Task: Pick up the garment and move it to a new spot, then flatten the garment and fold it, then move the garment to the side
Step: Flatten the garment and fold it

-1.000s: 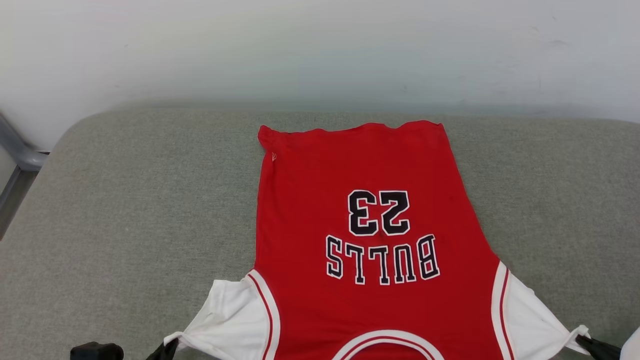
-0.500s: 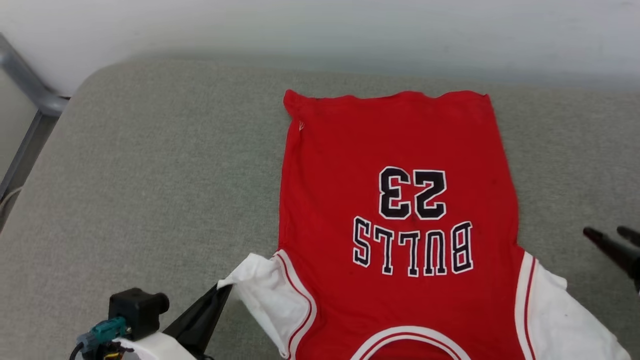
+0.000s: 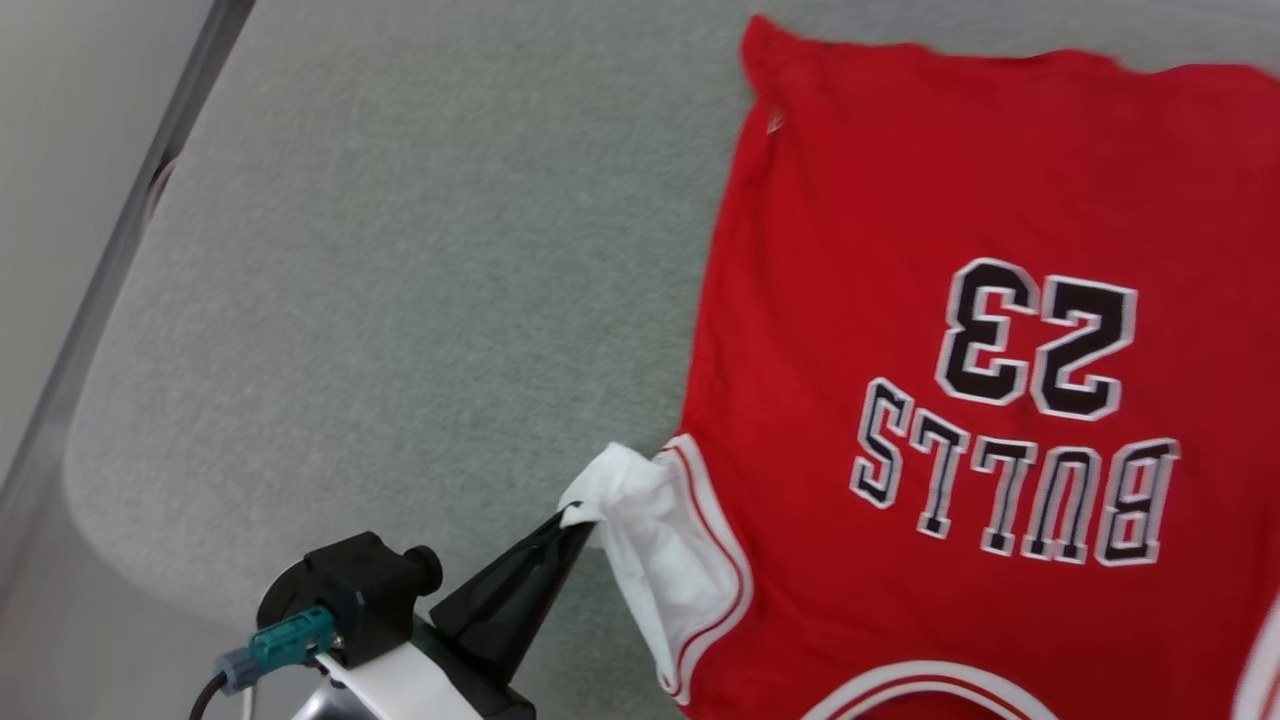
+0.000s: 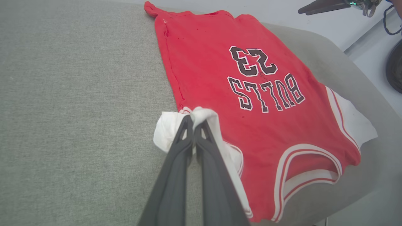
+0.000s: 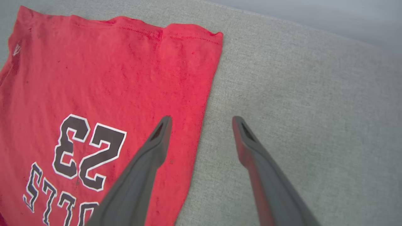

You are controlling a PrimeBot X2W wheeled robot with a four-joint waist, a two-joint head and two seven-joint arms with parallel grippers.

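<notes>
**Left wrist view: our left hand's pinching a sleeve, shirt's laid out on the bench**

So we've got the shirt (image 3: 880, 250) lying flat on the grey padded bench (image 3: 400, 250), printed side up, with the hem at the far end and the striped collar (image 4: 307, 166) at the near edge. From the head view the black-and-white "BULLS" lettering (image 3: 1015, 485) and the 23 above it read upside down. The shirt sits in the right part of that picture and runs off its right edge.

Our left hand (image 3: 577, 520) has its two dark fingers pressed together on the tip of the white sleeve (image 3: 655, 540) on our left. In the left wrist view that sleeve is bunched up and curled around the fingertips, sitting tight against the red body. The other sleeve (image 4: 355, 125) lies spread out flat on the opposite side, close to the bench's rounded edge.

Our right hand (image 5: 201, 121) is over the far half of the shirt with its fingers wide apart and nothing between them. In the right wrist view one fingertip is over the shirt's red side edge and the other over bare grey padding. Neither one is touching down.

The hem is a bit wavy. A grey metal rail (image 3: 130, 250) runs along the bench's left side.
</notes>
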